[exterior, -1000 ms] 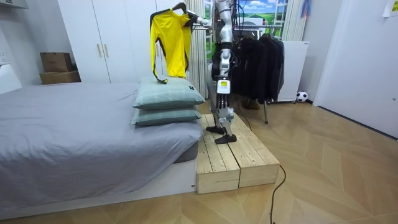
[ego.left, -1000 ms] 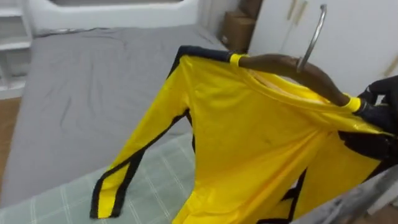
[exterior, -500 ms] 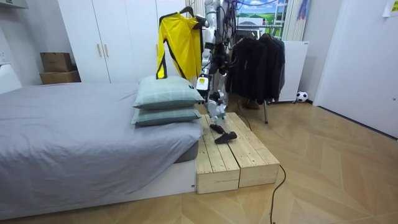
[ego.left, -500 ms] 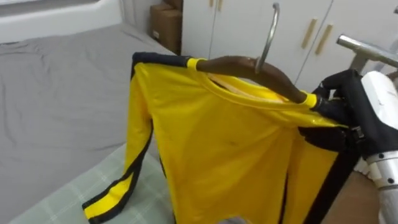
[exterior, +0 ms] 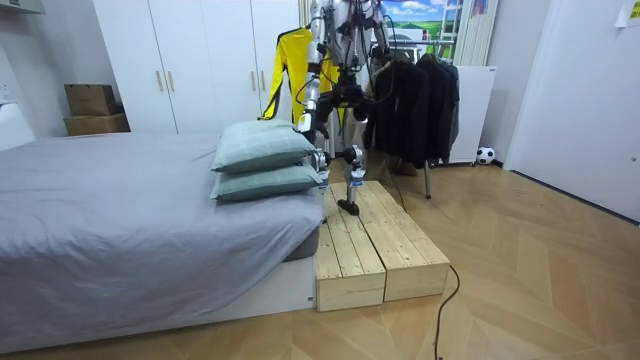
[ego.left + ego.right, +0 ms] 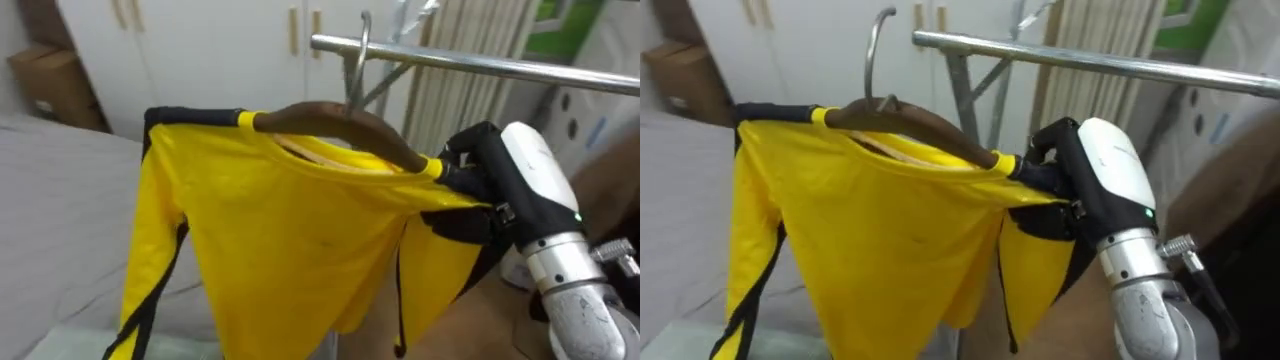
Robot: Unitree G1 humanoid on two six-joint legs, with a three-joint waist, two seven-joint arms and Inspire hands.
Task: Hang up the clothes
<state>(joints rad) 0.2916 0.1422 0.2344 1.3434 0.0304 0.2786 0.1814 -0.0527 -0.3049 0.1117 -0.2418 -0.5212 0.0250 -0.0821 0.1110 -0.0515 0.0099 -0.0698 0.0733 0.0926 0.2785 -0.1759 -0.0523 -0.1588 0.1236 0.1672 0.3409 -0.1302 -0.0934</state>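
Just behind hanger point(image 6: 330, 122), rail point(image 6: 500, 68) and wardrobe point(image 6: 220, 60).

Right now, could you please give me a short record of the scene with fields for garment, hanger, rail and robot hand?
Garment: yellow shirt with dark trim, draped on the hanger
Hanger: brown wooden hanger, metal hook upright
Holder: right robot hand, fingers curled round the hanger's end
Rail: metal clothes rail, beyond the hanger
Hook on rail: not yet; right eye view shows it left of the rail's end
Robot stands: on the wooden platform beside the bed
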